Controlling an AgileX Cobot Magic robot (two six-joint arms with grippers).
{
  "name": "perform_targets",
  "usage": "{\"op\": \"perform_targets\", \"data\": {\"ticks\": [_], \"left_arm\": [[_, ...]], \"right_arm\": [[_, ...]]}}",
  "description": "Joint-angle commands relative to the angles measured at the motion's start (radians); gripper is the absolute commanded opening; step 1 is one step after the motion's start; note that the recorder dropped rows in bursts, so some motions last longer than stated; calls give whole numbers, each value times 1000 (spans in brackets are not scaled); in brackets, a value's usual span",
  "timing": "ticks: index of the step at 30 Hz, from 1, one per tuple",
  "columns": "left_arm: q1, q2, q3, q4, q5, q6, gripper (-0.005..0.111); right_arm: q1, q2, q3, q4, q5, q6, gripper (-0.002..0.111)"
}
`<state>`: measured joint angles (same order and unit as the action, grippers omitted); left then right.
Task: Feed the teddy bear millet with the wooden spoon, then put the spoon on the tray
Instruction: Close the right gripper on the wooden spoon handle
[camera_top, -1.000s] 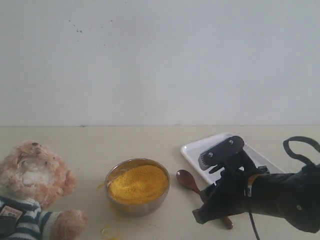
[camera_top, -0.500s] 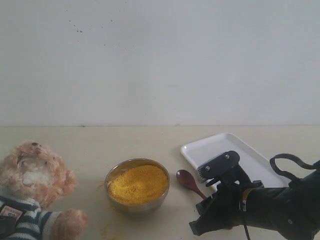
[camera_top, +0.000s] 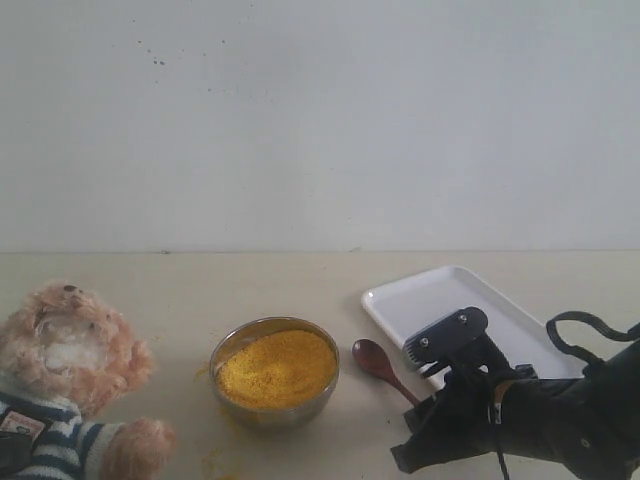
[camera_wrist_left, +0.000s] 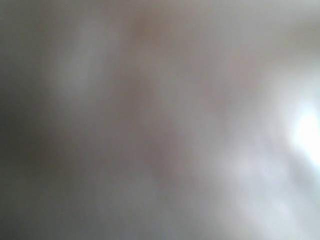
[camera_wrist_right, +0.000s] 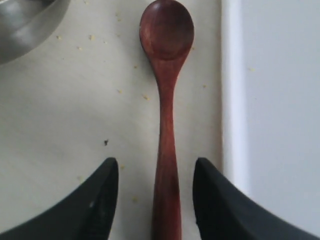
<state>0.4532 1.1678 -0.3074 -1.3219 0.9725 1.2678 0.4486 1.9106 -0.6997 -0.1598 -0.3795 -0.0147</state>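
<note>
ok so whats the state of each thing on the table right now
teddy bear: left of the bowl, no spoon near it
millet: heaped in the steel bowl, few crumbs spilled beside
wooden spoon: flat on the table beside the tray, empty, not gripped
tray: no spoon on it yet
right hand: open, fingers astride the spoon handle
left hand: not visible, its camera is blurred

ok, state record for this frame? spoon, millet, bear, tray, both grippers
millet: yellow-orange millet heaped in round steel bowl
tray: flat white rectangular tray, low rim
bear: fluffy light-brown teddy bear, lower left of exterior view
spoon: slim dark reddish-brown wooden spoon, flat on table between bowl and tray, empty
right gripper: open, fingers straddling spoon handle, no contact visible
left gripper: not in view; wrist picture blurred
</note>
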Motion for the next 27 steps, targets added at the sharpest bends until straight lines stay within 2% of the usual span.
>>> {"op": "perform_targets", "data": {"ticks": [1, 13, 20, 21, 23, 26, 27], "left_arm": [[1, -7, 2, -23, 9, 5, 4], [1, -7, 2, -23, 9, 5, 4], [1, -7, 2, -23, 9, 5, 4], [1, -7, 2, -23, 9, 5, 4], [1, -7, 2, -23, 9, 5, 4], [1, -7, 2, -23, 9, 5, 4], [1, -7, 2, -23, 9, 5, 4]], "right_arm": [[-11, 3, -1, -5, 6, -6, 46], [-8, 29, 2, -10, 83, 28, 46], [40, 27, 2, -30, 138, 54, 45], [46, 27, 2, -30, 141, 62, 43], [50, 27, 2, -30, 141, 77, 30], [50, 26, 2, -30, 152, 105, -1], [49, 22, 2, -30, 152, 115, 0]]}}
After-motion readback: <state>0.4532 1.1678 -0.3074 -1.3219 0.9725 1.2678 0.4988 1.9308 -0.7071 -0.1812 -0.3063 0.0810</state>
